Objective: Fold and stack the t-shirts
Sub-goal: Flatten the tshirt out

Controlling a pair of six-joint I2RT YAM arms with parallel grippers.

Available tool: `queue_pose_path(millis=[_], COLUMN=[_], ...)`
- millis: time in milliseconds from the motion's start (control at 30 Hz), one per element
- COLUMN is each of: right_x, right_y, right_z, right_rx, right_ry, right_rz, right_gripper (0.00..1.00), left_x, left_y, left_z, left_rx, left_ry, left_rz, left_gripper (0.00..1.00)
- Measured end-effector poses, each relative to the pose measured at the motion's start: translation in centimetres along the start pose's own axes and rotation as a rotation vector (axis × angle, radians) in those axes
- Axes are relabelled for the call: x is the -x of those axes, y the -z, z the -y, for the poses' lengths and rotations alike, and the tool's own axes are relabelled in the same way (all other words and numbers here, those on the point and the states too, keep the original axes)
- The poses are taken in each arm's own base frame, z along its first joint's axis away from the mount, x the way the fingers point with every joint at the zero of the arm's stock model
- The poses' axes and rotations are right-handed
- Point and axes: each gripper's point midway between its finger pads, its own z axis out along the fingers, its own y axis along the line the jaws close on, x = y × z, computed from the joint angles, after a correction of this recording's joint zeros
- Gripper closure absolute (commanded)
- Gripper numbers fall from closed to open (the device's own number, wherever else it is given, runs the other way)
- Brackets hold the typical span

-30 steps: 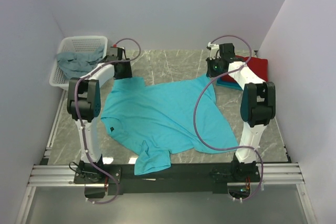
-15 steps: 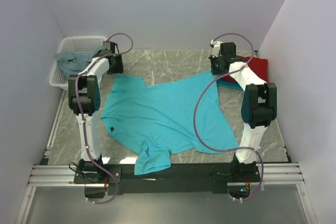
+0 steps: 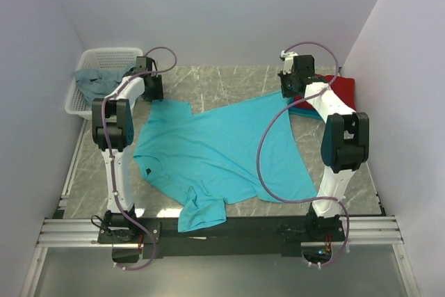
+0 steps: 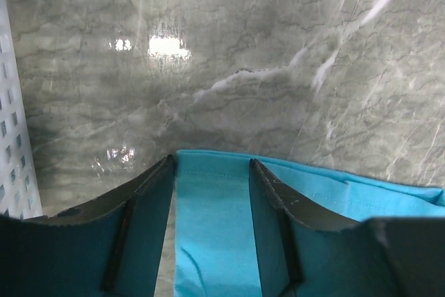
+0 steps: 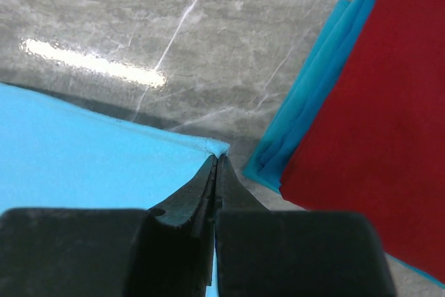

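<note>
Lying askew on marbled tabletop [image 3: 222, 80], turquoise t-shirt [image 3: 215, 151], near sleeve bunched; far corner nipped by clenched right pincer [image 5: 215, 160]; hem between fingers of released left pincer [image 4: 211, 161].

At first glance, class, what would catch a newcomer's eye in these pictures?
The bright turquoise t-shirt spread across the marble table, between the arms. The right gripper pinches its far right corner; the left gripper stands open over the far left one. A folded red t-shirt lies far right.

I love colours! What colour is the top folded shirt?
The top shirt is red; right wrist view.
</note>
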Motion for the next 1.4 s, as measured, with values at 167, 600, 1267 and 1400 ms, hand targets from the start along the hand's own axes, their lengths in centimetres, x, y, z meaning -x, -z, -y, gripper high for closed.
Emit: queue_pose_path(millis=[167,600,1267,1400], right_x=[0.7,0.5,0.7,0.9], right_y=[0.8,1.3,1.6,1.8], right_z=[0.3,1.7,1.6,1.3], right_rx=[-0.005,-0.018,0.005,0.028], right_ry=[-0.001,-0.023,-0.029,-0.028], right_rz=[0.023,0.029,0.041,0.047], right_gripper=[1.00,1.00,1.00,1.00], left_x=[0.0,0.1,0.7,1.0], left_y=[0.0,0.0,-0.7,-0.3], left_z=[-0.1,0.5,2.0,2.4], left_rx=[-0.003,-0.068,-0.120,-0.142], left_ry=[-0.007,-0.005,-0.011,-0.003], left_rz=[-0.002,-0.015,-0.011,-0.003], left_gripper=[0.60,0.62,1.00,1.00])
